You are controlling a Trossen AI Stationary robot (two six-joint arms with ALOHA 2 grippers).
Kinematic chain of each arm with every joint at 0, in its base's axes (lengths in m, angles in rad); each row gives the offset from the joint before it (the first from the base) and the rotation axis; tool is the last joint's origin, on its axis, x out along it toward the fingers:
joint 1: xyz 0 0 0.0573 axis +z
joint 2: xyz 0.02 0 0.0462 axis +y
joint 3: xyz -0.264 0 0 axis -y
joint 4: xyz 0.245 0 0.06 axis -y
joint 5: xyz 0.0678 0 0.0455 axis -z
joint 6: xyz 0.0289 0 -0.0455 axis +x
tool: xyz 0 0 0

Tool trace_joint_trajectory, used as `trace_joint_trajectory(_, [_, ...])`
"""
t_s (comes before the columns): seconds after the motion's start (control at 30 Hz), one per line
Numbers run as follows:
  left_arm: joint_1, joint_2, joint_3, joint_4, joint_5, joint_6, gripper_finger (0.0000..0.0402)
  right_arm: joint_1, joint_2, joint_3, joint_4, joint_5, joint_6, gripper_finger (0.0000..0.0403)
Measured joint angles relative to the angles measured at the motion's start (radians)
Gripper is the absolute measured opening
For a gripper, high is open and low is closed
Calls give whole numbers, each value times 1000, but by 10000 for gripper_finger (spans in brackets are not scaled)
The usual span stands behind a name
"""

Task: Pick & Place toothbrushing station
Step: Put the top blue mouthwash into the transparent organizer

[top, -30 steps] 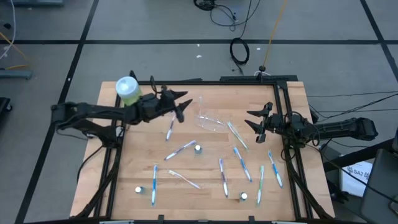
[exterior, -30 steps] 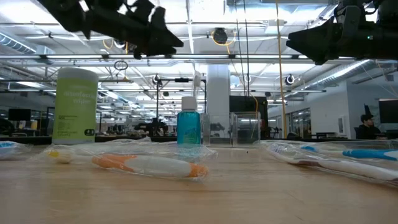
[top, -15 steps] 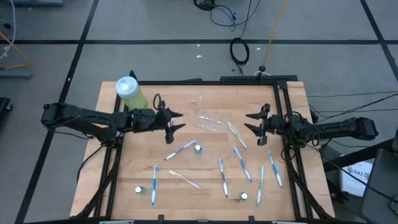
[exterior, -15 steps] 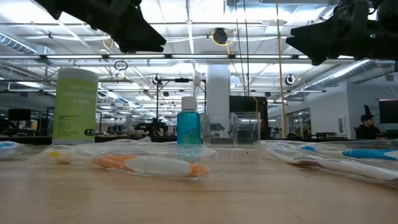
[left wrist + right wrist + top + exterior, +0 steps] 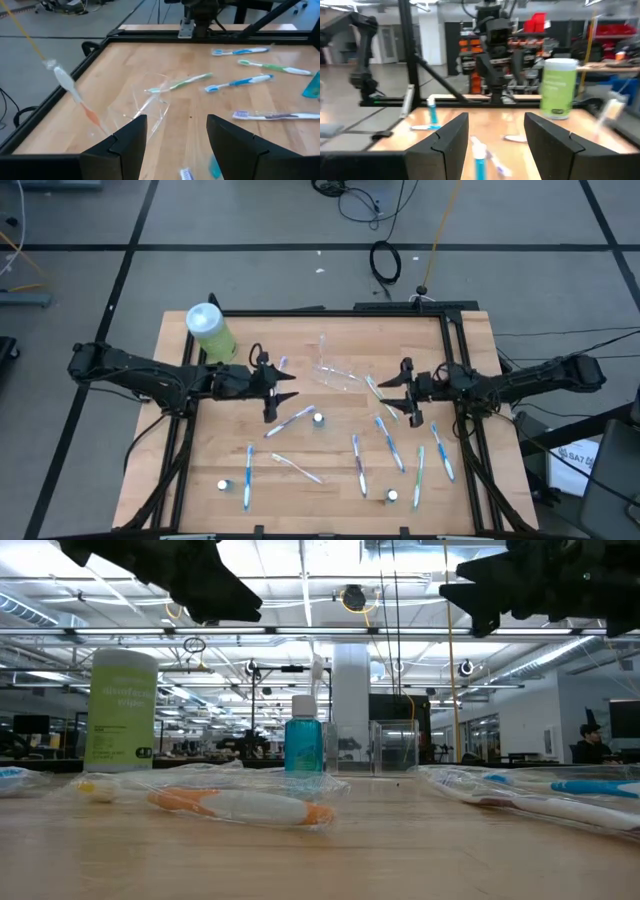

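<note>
Your right gripper (image 5: pixel 404 390) has pushed in over the bench (image 5: pixel 330 480) since a sec ago — it was back by the right frame rail, now it hangs just beside the green toothbrush (image 5: pixel 381 397) near the clear cup (image 5: pixel 337 372). Fingers spread, nothing between them. Your left gripper (image 5: pixel 277 387) has pulled back twd its own side and dropped a bit; it now sits above the bench between the green bottle (image 5: pixel 210 328) and the blue toothbrush (image 5: pixel 289 419), fingers apart, empty.

The rest hasn't shifted: cup lies tipped on its side mid-bench near the far edge, brushes scattered across the near half, a white-capped tube (image 5: pixel 318 419) just beside the blue brush.

Hard to read: the cup is see-through, so in the left wrist view its outline (image 5: pixel 150 97) barely shows vs the wood. From the low view both grippers are cut off at the top, dark shapes only. Brushes up front there are in clear wrap, blurred. Right wrist view is soft; the brush heads close in can't be told apart.
</note>
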Motion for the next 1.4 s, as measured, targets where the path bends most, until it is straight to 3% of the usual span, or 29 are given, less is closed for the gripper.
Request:
trace_joint_trajectory(0.2, [-1, 11, 0, 0, 140, -14, 214, 22, 105, 52, 2, 9, -1, 185])
trace_joint_trajectory(0.5, [0, 3, 0, 3, 121, -14, 214, 74, 412, 214, 31, 2, -144, 185])
trace_joint_trajectory(0.8, [0, 4, 0, -5, 122, 3, 214, 72, 652, 372, 30, -1, -77, 191])
trace_joint_trajectory(1.13, [-1, 4, 0, -8, 129, 5, 214, 67, 820, 472, 28, 1, -83, 267])
trace_joint_trajectory(1.4, [-4, 4, 0, -7, 129, 11, 214, 64, 941, 545, 24, 2, -50, 274])
